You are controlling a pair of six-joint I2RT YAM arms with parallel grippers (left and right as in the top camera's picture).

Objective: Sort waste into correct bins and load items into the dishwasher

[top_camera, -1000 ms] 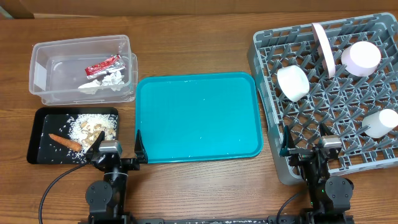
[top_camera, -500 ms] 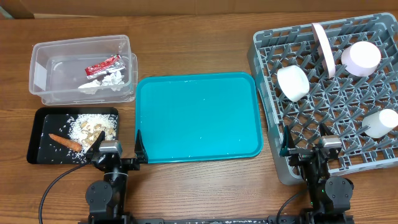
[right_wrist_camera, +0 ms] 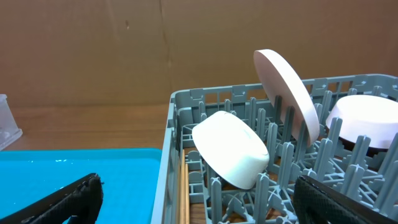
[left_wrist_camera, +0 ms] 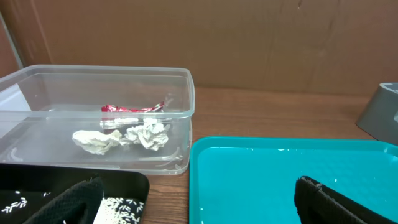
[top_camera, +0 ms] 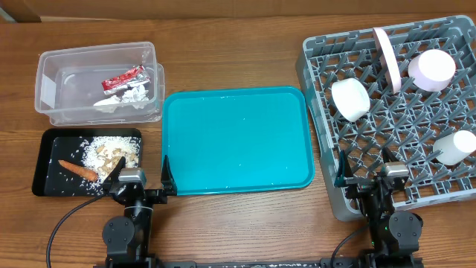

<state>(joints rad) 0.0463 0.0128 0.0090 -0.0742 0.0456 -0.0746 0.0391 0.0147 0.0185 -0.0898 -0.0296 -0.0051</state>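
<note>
**A:** Where did the waste lie?

**B:** In the two bins at the table's left. The clear tub (top_camera: pixel 53 80) held the foil wrapper (top_camera: pixel 123 77), red with silver. The crumpled white paper (top_camera: pixel 131 95) was just in front of it. The black tray (top_camera: pixel 46 160) stood nearer the arms and carried the carrot (top_camera: pixel 78 170) beside the beige food scraps (top_camera: pixel 108 154).

**A:** Could you read anything on that wrapper?

**B:** No. It bore pale print, but too small to make out from overhead, and the left wrist camera saw only its crinkled edge through the tub wall. I could read no lettering on anything else either.

**A:** And the crockery?

**B:** All in the grey dish rack (top_camera: pixel 313 83) at the right. The pink plate (top_camera: pixel 387 58) stood on edge between the pegs at the far side. The pink bowl (top_camera: pixel 431 68) was just to its right. The small white bowl (top_camera: pixel 350 99) lay tipped on its side towards the rack's left. The white cup (top_camera: pixel 454 146) lay on its side at the right edge. The chopsticks (right_wrist_camera: pixel 185 193) rested along the inside of the rack's left wall.

**A:** What of the arms?

**B:** The left gripper (top_camera: pixel 142 173) hovered well above the table at the near edge, between the black tray and the teal serving tray (top_camera: pixel 234 141). Its fingers were spread wide and held nothing. The right gripper (top_camera: pixel 364 168) sat at the rack's near left corner, equally wide and empty.
</note>
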